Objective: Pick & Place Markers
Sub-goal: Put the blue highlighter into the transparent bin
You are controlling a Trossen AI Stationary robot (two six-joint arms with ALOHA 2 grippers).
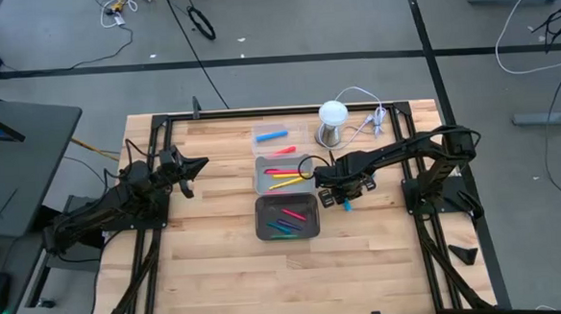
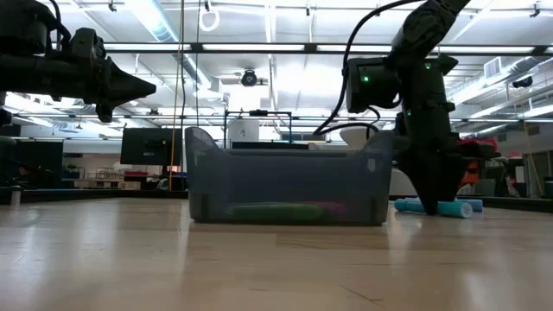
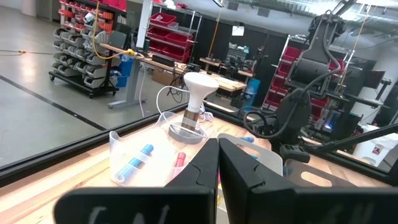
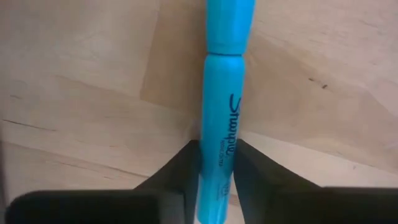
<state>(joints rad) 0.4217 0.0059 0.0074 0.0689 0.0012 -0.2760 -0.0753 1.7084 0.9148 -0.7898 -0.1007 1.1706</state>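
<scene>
Now, my notes:
Right gripper point(image 4: 214, 180): fingers pinching blue marker point(image 4: 225, 93) lying on table point(image 4: 81, 93).
Left gripper point(image 3: 217, 163): fingers pressed together, raised.

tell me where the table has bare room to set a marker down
Bare wood runs along the near edge below the lower grey tray, and between the left gripper and the trays. It is crowded around the upper tray, the clear tray, the white-domed cylinder and the right gripper, shut on a blue marker.

Markers point(image 1: 284, 183) lie in three adjoining trays point(image 1: 262, 219).
</scene>
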